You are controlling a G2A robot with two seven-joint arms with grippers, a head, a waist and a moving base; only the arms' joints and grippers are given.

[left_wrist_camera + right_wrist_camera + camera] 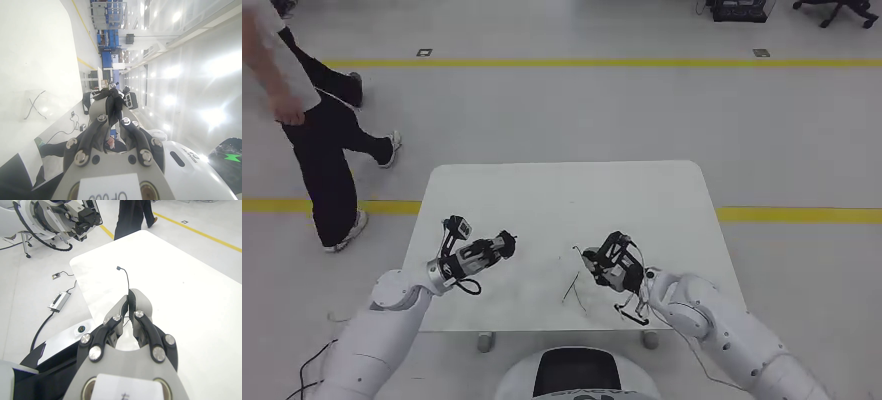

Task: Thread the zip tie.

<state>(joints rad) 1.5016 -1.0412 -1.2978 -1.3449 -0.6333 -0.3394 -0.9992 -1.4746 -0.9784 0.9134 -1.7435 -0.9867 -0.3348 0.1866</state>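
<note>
Above table (189, 275), right gripper (129, 302) apparently pinches zip tie (127, 277).

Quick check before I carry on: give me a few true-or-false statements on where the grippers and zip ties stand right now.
1. The right gripper is shut on a zip tie. True.
2. That tie's head already has the tail threaded through it. False: the head stands free beyond the fingertips, with nothing through it.
3. Two crossed zip ties lie on the table. True.
4. The left gripper is touching the crossed ties. False: it is well apart from them, off to the side.
</note>
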